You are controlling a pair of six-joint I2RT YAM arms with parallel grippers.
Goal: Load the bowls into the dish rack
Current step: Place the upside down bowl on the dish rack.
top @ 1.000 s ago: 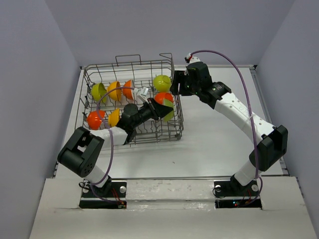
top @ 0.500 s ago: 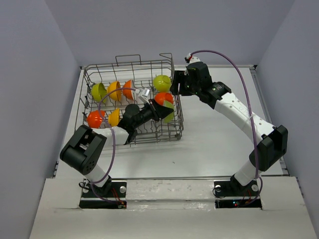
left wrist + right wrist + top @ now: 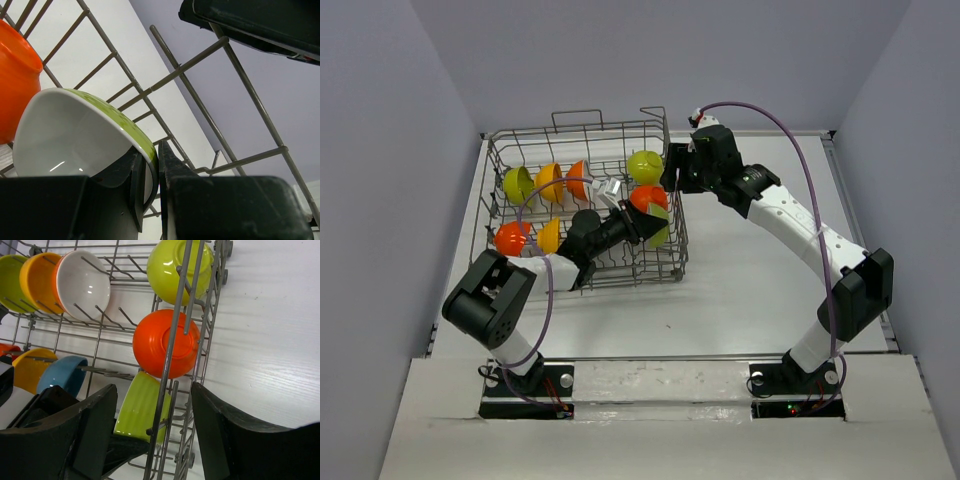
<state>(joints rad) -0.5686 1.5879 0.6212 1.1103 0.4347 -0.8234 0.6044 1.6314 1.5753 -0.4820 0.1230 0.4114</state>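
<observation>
White table (image 3: 750, 270), grey walls. Upper left of overhead view: dish rack (image 3: 630, 268). At its right end, left gripper (image 3: 154, 167) clamped on lime green bowl (image 3: 70, 132) rim; right gripper (image 3: 152, 392) spread wide, empty, above rack wall. Likely seating bowl; next: settle between tines, release.

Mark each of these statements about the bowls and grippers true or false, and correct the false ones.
1. The left gripper pinches the rim of a lime green bowl. True.
2. The right gripper holds a red-orange bowl. False: its jaws stand open and empty, over the wall of the dish rack.
3. The teal blue bowl lies on the table outside the dish rack. False: it sits inside the dish rack.
4. The lime green bowl is white inside. True.
</observation>
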